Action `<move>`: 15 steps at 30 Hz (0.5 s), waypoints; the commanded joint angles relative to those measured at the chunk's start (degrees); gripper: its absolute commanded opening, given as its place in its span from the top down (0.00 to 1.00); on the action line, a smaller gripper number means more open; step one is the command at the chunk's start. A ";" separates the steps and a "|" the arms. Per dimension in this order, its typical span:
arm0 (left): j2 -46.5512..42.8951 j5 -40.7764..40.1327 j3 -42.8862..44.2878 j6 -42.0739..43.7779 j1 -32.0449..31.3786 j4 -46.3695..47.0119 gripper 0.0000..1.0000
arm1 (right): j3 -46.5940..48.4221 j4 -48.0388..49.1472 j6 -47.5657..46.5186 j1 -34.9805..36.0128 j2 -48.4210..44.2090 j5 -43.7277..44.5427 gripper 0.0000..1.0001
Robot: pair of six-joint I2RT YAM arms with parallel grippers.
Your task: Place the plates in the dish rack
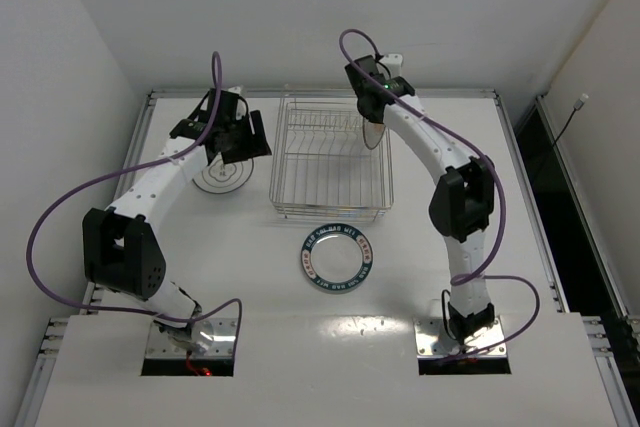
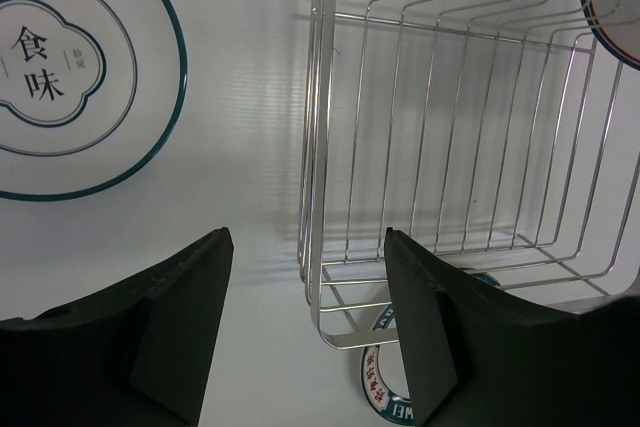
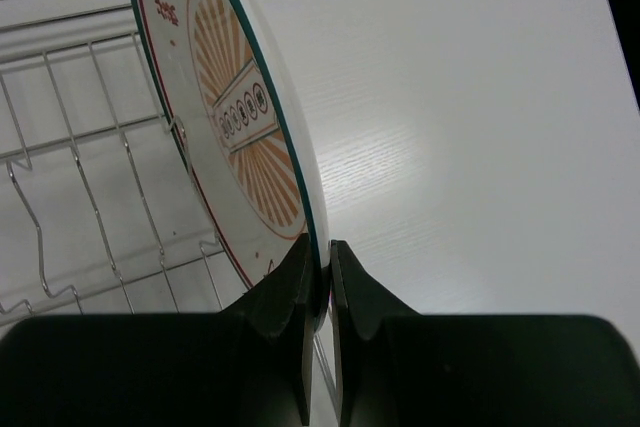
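Observation:
The silver wire dish rack (image 1: 330, 162) stands at the table's middle back. My right gripper (image 1: 372, 107) is shut on the rim of the orange sunburst plate (image 3: 235, 117), holding it on edge over the rack's right side; the plate also shows in the top view (image 1: 376, 131). My left gripper (image 1: 240, 137) is open and empty, above the plate with the thin dark ring and centre motif (image 1: 219, 177), which lies flat left of the rack (image 2: 60, 77). The teal-rimmed plate (image 1: 337, 259) lies flat in front of the rack.
The rack's left wall (image 2: 318, 147) is close to my left gripper (image 2: 308, 327). The raised table border (image 1: 320, 94) runs along the back. White walls close in behind and on both sides.

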 commanded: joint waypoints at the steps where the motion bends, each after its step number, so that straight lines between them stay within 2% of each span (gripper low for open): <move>1: -1.69 -0.45 -0.10 0.71 0.53 -0.09 0.41 | 3.35 -3.22 -0.33 0.87 1.95 2.61 1.00; 15: -1.69 -0.98 -1.15 0.18 1.58 -0.62 0.41 | 2.83 -4.54 0.81 1.40 0.20 -5.21 0.97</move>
